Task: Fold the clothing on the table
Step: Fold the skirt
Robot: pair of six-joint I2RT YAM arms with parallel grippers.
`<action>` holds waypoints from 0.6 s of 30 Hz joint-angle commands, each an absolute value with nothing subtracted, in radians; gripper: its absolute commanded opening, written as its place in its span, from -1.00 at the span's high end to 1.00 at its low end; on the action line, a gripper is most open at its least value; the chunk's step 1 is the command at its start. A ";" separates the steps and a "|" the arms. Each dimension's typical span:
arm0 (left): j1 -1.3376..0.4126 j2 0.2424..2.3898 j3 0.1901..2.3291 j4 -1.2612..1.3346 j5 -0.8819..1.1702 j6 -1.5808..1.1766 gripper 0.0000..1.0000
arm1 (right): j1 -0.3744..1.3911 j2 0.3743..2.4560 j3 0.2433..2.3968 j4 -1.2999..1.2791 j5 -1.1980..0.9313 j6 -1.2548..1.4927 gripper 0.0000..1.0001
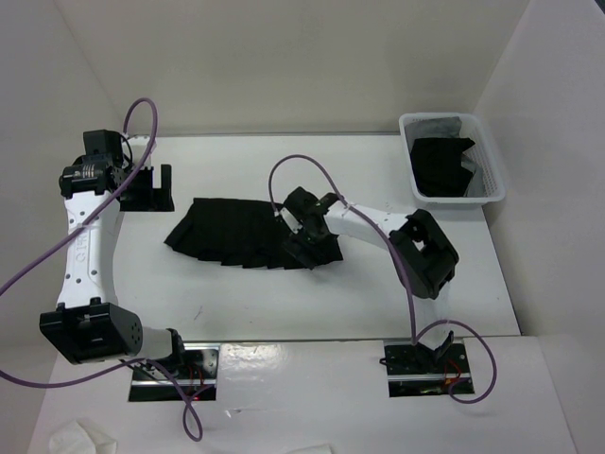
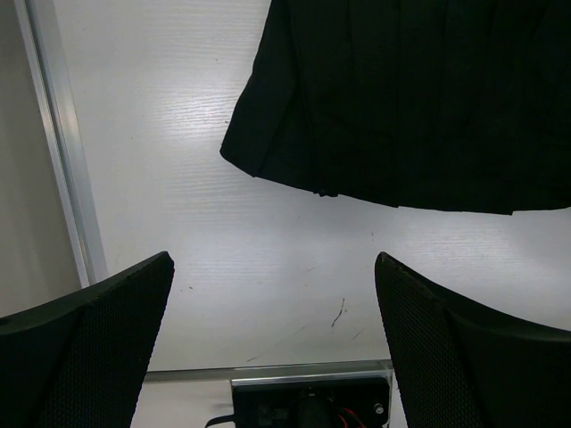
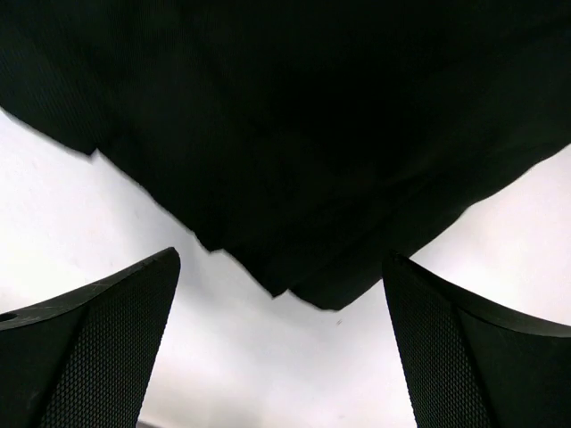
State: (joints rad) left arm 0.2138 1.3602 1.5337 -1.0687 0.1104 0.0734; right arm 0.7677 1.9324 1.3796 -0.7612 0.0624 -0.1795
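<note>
Both claws gape: left claw [image 1: 149, 189] sits at ten o'clock of the black garment [image 1: 227, 232] lying mid bench [image 1: 284, 307], right claw [image 1: 307, 251] hovers over its three o'clock end, where a shallow pinch might catch one pleat and bunch it.

Black pleated cloth on a matte white table, with purple cables looping above.
You are looking at a table [image 1: 284, 303] of plain matte white, flecked with a few small dark marks and edged by a silver-grey rail [image 2: 62, 152]. At its centre the garment [image 1: 232, 232] is solid black, and its pleats show as faint straight ribs. At 2 o'clock a white bin [image 1: 492, 156] holds more black cloth [image 1: 442, 165]. The left arm [image 1: 83, 255] at 9 o'clock and the right arm [image 1: 364, 222] at 3 o'clock have white links and black joints. The cables [image 1: 413, 312] are purple. Your left gripper [image 2: 274, 263] and right gripper [image 3: 283, 259] have black fingers [image 2: 98, 357] with a fine dotted mesh. Red wires [image 1: 454, 376] show at 5 o'clock.
</note>
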 commanded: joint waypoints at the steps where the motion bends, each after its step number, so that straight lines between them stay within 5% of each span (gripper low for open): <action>1: 0.219 1.364 1.554 -1.054 0.130 0.057 -0.98 | 0.769 1.937 1.479 -0.698 0.086 -0.149 -0.96; 18: 0.219 1.344 1.534 -1.054 0.112 0.057 -0.98 | 0.726 2.069 1.561 -0.652 0.041 -0.167 -0.98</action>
